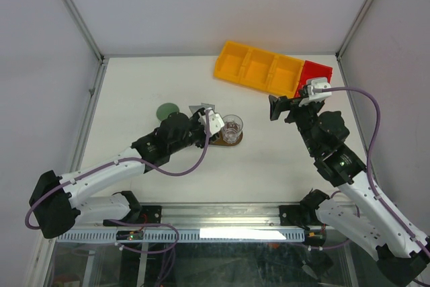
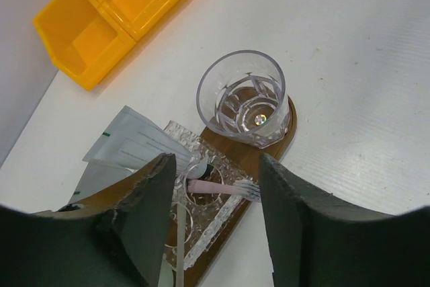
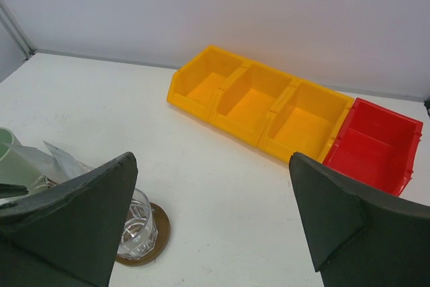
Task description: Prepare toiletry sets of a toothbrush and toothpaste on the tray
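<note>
The dark wooden tray carries an upright clear glass at its far end and a clear textured holder with round holes closer in. A pale lilac toothbrush stands leaning in a hole of that holder, bristles to the right. A white tube with a flat crimped end sticks out to its left. My left gripper hovers right over this holder, open, pinching nothing. From above, the left gripper covers most of the tray. My right gripper hangs wide open over bare table, away from the tray.
A yellow divided bin and a red bin sit at the back right. A mint-green cup stands just left of the left gripper. The right wrist view shows the upright glass at lower left.
</note>
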Robot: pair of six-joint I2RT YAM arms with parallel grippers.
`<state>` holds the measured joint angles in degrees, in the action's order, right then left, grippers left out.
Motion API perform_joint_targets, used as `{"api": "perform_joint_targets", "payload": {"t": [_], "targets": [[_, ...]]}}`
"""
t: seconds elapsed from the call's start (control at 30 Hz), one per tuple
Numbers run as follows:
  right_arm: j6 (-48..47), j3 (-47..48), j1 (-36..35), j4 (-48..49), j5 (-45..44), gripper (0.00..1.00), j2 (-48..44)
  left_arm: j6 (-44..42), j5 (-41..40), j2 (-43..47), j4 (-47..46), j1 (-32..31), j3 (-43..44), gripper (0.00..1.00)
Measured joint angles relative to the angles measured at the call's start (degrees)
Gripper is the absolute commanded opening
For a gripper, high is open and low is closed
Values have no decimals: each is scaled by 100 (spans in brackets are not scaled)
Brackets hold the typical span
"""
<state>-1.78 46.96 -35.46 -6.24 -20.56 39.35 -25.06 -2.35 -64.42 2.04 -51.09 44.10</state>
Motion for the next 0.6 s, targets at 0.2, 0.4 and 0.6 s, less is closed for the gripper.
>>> {"api": "perform_joint_targets", "payload": {"t": [0.2,0.4,0.6], "targets": [[0,0,2,0,0,100,0,4,168,48,7,0,-13,74],[2,0,2,-7,0,100,4,70,450,367,28,-33,-85,89],[48,42,2,-203,-17,99,116,533,713,1082,-192,0,-118,99]]}}
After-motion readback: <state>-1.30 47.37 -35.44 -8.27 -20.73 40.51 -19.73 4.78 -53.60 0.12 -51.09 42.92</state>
